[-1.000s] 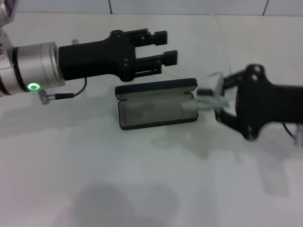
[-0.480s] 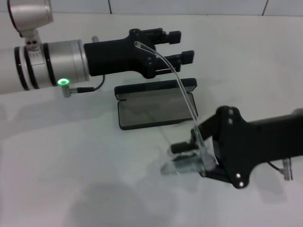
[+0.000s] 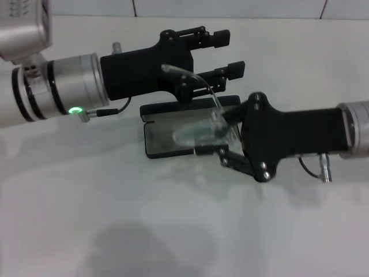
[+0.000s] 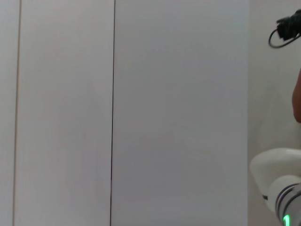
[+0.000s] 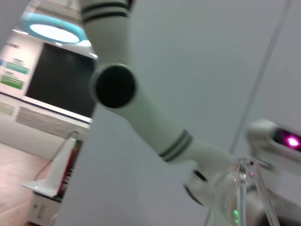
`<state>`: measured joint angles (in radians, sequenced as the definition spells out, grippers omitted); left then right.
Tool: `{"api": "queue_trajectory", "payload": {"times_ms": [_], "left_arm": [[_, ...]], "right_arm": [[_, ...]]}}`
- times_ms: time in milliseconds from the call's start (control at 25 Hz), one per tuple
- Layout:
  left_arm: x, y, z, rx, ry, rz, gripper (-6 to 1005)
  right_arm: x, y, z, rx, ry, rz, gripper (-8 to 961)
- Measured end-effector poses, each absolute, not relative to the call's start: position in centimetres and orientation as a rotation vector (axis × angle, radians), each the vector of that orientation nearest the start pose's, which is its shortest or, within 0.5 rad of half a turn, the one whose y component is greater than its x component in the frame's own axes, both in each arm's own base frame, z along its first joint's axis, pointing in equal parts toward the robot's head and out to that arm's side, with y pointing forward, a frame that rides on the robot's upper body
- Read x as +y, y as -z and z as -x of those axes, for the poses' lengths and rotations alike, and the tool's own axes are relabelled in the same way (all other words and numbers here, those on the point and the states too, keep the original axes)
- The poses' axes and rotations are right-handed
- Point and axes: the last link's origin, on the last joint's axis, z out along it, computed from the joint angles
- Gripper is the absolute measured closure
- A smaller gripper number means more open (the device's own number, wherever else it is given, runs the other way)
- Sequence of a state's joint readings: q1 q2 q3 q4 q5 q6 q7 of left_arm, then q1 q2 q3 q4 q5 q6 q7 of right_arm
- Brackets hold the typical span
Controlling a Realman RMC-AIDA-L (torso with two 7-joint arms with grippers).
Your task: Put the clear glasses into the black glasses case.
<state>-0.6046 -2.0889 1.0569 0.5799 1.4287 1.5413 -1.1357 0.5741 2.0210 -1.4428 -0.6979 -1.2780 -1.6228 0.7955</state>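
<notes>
The black glasses case (image 3: pixel 160 142) lies open on the white table, grey lining up, its lid (image 3: pixel 173 109) laid back toward the far side. My right gripper (image 3: pixel 223 137) reaches in from the right and is shut on the clear glasses (image 3: pixel 195 135). It holds the lens high over the case's right half. One thin clear arm (image 3: pixel 190 74) of the glasses curves up and back in front of my left gripper. A clear piece of the glasses (image 5: pixel 241 188) also shows in the right wrist view. My left gripper (image 3: pixel 230 53) hovers open behind the case, holding nothing.
The white table (image 3: pixel 115 219) spreads wide in front of the case. A tiled wall edge (image 3: pixel 230 8) runs along the back. The left wrist view shows mostly pale wall panels (image 4: pixel 178 113) and part of the white robot body (image 4: pixel 277 174).
My right gripper has carried the clear glasses a short way to high over the open case. My left gripper has shifted slightly to the right.
</notes>
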Motion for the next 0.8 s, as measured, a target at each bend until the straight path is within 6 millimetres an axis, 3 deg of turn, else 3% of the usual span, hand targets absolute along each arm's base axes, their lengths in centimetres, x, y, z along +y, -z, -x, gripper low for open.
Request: {"api": "queue_trajectory", "payload": {"times_ms": [240,800], "left_arm": [[34.0,1.5,17.9,-0.119,1.202,2.623,373],[34.0,1.4,18.1,-0.098,1.186,2.613,373]], "right_arm": [[32.1,3.3,-15.1,-0.439,-1.067,2.830,839],[32.6,3.1,-15.3,-0.399,-1.005,2.831,839]]}}
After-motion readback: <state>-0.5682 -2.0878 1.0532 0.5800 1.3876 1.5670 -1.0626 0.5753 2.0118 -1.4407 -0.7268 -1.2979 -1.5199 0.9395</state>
